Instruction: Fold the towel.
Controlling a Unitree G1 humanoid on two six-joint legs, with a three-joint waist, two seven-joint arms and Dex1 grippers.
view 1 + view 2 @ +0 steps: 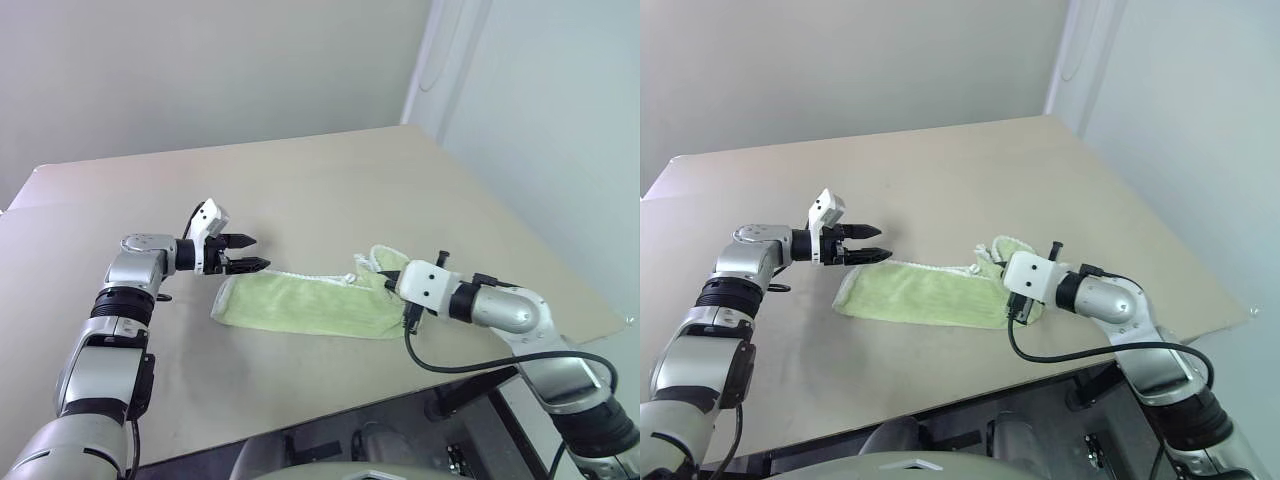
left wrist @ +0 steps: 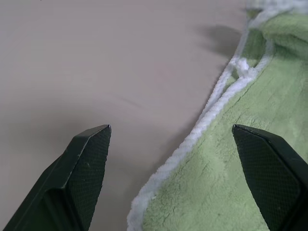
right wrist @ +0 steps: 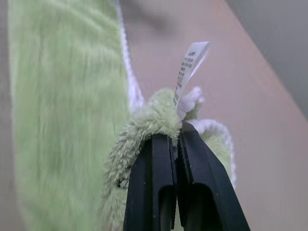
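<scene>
Nearest us, our right fingers (image 3: pixel 169 144) are pinched tight on a bunched corner of the towel (image 1: pixel 300 303), with the white label (image 3: pixel 191 65) sticking up just past the tips. The grip takes only a small tuft at the very tips, so we judge that the corner could slip out as it is carried over, or the bunch could drag the whole towel across the desk (image 1: pixel 300 180) instead of folding it. Our left fingers (image 1: pixel 250 253) stand wide apart and hold nothing; they hover just above the towel's other end, one tip over bare desk, the other over the green pile beside the white stitched edge (image 2: pixel 192 139). With that end unpinned, the towel may slide.

The towel lies as a long strip at the desk's near middle, left end at nine o'clock, lifted right end at three. Both forearms reach inward, fingers tilted slightly down, facing each other along the strip.
</scene>
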